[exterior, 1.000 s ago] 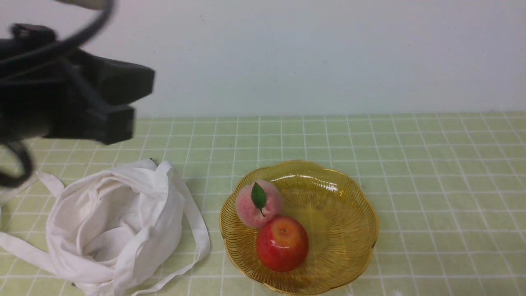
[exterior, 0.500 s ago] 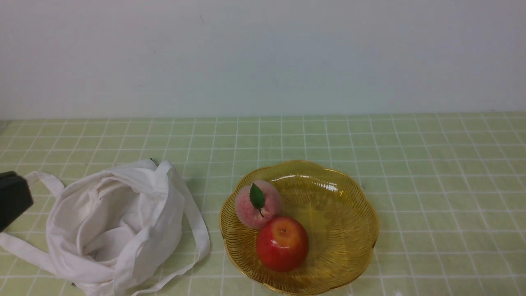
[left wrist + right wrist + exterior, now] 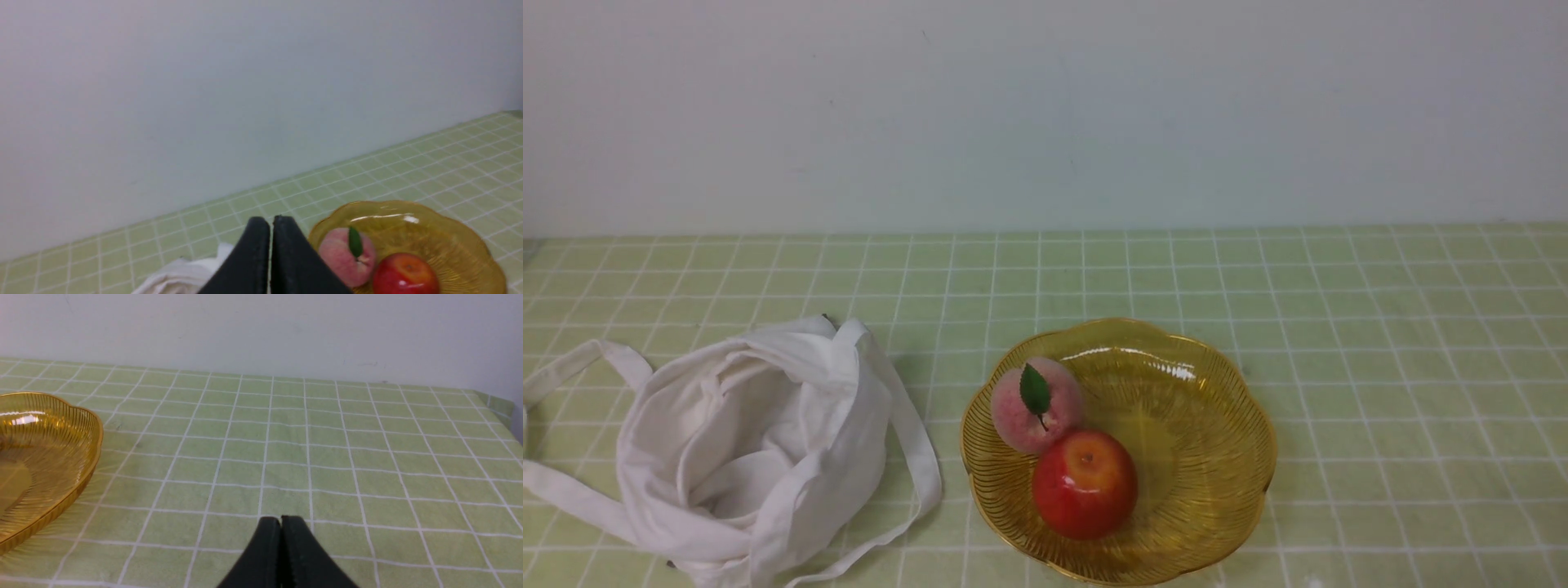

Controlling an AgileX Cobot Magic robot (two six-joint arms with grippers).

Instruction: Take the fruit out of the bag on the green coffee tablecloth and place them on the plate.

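The peach [image 3: 1036, 405] sits in the amber dish [image 3: 1217, 392] touching the red apple [image 3: 1085, 483], near the tablecloth's [image 3: 1380, 327] front edge. Left gripper [image 3: 270, 228] and right gripper [image 3: 281, 524] both show jaws pressed together, holding nothing. Risk looks slight — a nudged dish could roll the peach out — while the slumped tote bag [image 3: 743, 441] may hide more.

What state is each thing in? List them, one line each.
peach: in the plate, touching the apple
apple: in the plate, upright
plate: on the tablecloth, holding both fruits
bag: slumped open, no fruit visible inside
tablecloth: spread flat
left gripper: shut, holding nothing
right gripper: shut, holding nothing
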